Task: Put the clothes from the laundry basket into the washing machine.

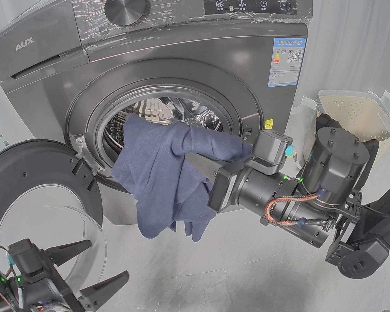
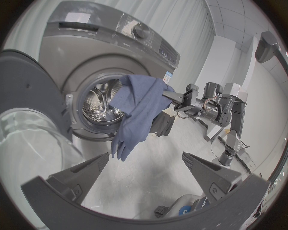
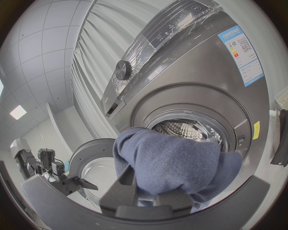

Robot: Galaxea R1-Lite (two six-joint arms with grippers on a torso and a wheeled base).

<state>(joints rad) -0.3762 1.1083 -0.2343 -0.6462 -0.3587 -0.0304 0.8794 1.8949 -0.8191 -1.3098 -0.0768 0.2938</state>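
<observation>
A navy blue garment [image 1: 168, 167] hangs in front of the open drum [image 1: 165, 113] of the grey washing machine [image 1: 168, 58], its top still outside the mouth and its lower part drooping below the opening. My right gripper [image 1: 195, 161] is shut on the blue garment [image 3: 171, 161] and holds it up at drum height [image 2: 168, 95]. My left gripper [image 1: 89, 267] stands open and holds nothing, beside the open round door [image 1: 28, 185]. The cream laundry basket [image 1: 365, 117] sits right of the machine, with a dark garment [image 2: 162, 124] hanging over its side.
The washer door [image 2: 27, 98] is swung wide open to the left, close above my left gripper. Grey floor [image 1: 210, 275] lies open in front of the machine. A pale curtain [image 1: 357, 23] hangs behind.
</observation>
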